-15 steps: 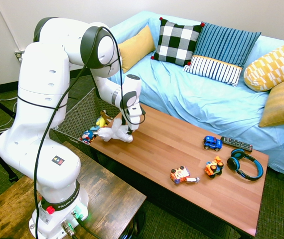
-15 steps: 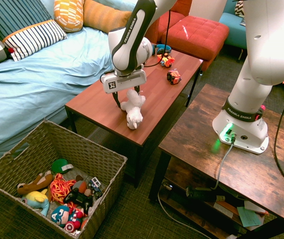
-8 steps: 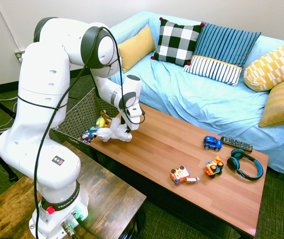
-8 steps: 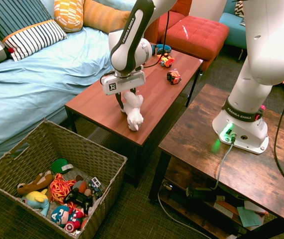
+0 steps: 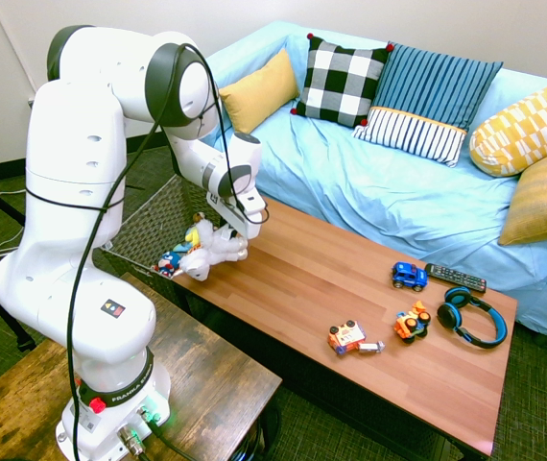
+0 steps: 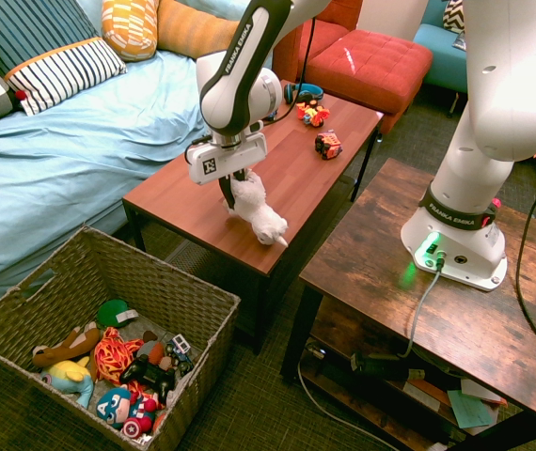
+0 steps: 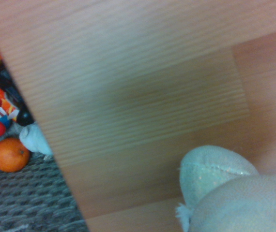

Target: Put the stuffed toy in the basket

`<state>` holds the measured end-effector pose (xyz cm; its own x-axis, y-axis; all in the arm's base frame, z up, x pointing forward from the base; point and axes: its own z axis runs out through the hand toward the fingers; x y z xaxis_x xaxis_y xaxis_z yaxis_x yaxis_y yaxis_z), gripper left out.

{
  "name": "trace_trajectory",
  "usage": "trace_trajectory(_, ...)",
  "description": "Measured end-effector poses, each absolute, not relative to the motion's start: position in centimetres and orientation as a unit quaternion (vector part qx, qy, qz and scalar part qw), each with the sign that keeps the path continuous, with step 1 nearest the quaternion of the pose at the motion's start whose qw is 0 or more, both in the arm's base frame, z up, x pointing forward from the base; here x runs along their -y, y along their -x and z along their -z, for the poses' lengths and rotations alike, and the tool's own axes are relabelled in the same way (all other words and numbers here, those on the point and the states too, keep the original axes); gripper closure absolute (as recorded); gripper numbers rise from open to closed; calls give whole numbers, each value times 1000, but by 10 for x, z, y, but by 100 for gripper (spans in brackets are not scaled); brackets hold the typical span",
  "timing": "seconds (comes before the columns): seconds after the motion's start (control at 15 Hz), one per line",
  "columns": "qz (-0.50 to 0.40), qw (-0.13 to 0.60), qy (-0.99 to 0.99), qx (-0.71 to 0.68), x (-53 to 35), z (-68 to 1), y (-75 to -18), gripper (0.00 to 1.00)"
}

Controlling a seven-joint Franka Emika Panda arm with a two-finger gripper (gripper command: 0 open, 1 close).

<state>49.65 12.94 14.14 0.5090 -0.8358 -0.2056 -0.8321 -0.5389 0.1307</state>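
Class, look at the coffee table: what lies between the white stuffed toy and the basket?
Only a bare end strip of the coffee table separates the stuffed toy from the basket, in the second exterior view.

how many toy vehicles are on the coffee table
3: the blue car beside the remote, the orange and yellow one near the headphones, and the orange and white one nearest the table's front edge.

Out beyond the hand (image 6: pixel 237 178), the wooden counter (image 5: pixel 350 288) carries toy vehicles (image 5: pixel 411 323), a remote (image 5: pixel 456 278) and headphones (image 5: pixel 474 318).
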Motion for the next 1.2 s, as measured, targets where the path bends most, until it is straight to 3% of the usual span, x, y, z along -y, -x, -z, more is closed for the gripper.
trace_trajectory(0.4, 77, -3, -914, 397, -241, -209, -563, 100)
trace_trajectory(0.67, 62, -22, -942, 328, -313, -191, -594, 100)
trace_trajectory(0.87, 60, -31, -947, 314, -319, -182, -599, 100)
trace_trajectory(1.2, 63, -106, -943, 309, -371, -96, -585, 100)
